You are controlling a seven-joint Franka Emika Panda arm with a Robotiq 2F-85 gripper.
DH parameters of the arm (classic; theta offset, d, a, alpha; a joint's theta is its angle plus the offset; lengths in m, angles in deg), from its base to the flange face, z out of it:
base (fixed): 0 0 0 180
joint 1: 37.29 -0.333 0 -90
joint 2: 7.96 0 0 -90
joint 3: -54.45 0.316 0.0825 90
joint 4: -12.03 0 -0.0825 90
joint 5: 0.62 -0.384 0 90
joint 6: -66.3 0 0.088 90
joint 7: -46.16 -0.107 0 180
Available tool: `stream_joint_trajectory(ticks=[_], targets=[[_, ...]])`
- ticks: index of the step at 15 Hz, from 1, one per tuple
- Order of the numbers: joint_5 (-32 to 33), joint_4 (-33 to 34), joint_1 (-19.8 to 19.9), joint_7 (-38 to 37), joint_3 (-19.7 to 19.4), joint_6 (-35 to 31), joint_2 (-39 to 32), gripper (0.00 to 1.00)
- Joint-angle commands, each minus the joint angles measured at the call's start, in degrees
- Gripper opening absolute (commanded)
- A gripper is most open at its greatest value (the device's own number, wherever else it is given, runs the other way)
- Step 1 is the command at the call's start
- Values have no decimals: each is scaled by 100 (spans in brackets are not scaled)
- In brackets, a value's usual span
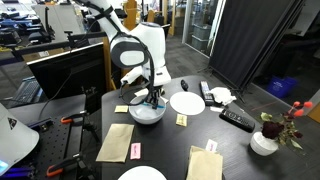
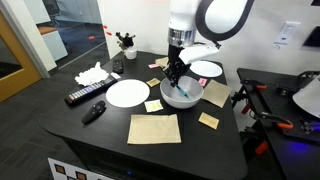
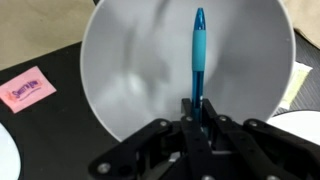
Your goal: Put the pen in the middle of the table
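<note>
Dark table (image 2: pixel 100 135) is crowded around the work spot. A white bowl (image 2: pixel 183 97) sits directly under the gripper (image 2: pixel 176 80). A white plate (image 2: pixel 127 92) lies just beside the bowl on the remote side, and a second plate (image 2: pixel 207 69) lies behind it. One tan napkin (image 2: pixel 154 128) is in front of the bowl, and a small yellow packet (image 2: pixel 153 105) is near its rim. A black remote (image 2: pixel 80 96) lies well apart from the bowl, near a crumpled white tissue (image 2: pixel 90 73). A pot of red flowers (image 1: pixel 270 135) stands near the table edge. In the wrist view a pink packet (image 3: pixel 27 88) lies on the dark top beside the bowl. The bowl's wall rings the blue pen (image 3: pixel 199 55) on all sides, and the plates and napkins take up much of the surface nearby. In both exterior views the pen shows below the jaws. Whether the pen's far tip touches the bowl floor cannot be told. Another plate (image 1: pixel 142 174) is cut off at the frame bottom. The white arm (image 1: pixel 135 50) bends down from its base, with the wrist vertical over the bowl. The jaws are clamped on the pen, and the pen lies across the wrist camera's view, inside the bowl's outline.
</note>
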Motion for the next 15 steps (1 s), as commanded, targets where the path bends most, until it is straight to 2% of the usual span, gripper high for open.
stream_joint_trajectory(ticks=[1, 6, 12, 14, 15], targets=[[307, -161, -54, -107, -172, 338, 671, 3], [254, 103, 396, 439, 41, 1318, 1234, 3], [566, 1057, 954, 1593, -6, 2791, 1265, 3], [708, 1376, 1105, 1986, -11, 3046, 1105, 3], [615, 1029, 1063, 1665, 44, 2725, 1281, 12]])
